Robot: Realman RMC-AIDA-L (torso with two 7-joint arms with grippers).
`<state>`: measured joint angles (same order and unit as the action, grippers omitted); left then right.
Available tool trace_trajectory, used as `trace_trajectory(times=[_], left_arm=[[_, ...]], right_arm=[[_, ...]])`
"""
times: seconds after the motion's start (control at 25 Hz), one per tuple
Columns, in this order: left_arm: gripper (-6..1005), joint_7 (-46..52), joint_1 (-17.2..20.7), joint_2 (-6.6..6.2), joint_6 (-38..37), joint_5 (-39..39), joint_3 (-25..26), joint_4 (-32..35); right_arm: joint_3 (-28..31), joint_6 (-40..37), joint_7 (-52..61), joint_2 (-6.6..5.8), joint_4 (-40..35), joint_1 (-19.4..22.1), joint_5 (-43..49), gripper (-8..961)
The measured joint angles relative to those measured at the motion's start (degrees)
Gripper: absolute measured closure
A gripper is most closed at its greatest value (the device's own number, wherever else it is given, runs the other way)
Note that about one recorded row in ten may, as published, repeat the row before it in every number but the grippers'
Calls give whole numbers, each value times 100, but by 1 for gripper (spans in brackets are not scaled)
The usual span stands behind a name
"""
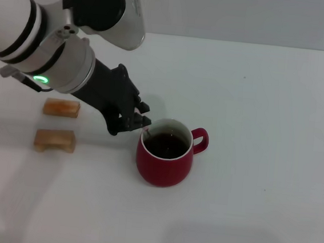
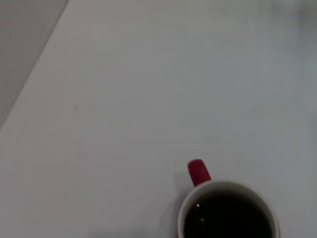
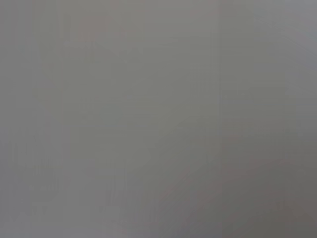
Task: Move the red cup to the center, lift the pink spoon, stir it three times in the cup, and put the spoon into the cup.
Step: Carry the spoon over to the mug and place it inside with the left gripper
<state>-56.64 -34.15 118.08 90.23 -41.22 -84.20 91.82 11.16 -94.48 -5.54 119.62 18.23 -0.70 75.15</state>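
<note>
Rounded dark-red ceramic mug of dark liquid on white tabletop, left gripper at its rim, grip state unclear, slim pink spoon at rim.

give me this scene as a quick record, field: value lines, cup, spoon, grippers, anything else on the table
cup: rounded dark-red ceramic mug with white inside and dark liquid, upright on the white table, loop handle facing the robot's right
spoon: only a thin bit of the pink spoon shows at the mug's left rim, under the gripper tip
left gripper: black gripper at the mug's left rim, appears shut on the spoon
right gripper: not in view
other: two small tan wooden blocks to the robot's left of the mug
</note>
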Motion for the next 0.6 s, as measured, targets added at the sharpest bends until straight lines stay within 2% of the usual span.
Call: trace_trajectory(times=[0.6], left_arm=[[824,-11,-74,24,-557,-48,-292,-118]], right_arm=[[0,-7,0,-8,31,25,0,263]])
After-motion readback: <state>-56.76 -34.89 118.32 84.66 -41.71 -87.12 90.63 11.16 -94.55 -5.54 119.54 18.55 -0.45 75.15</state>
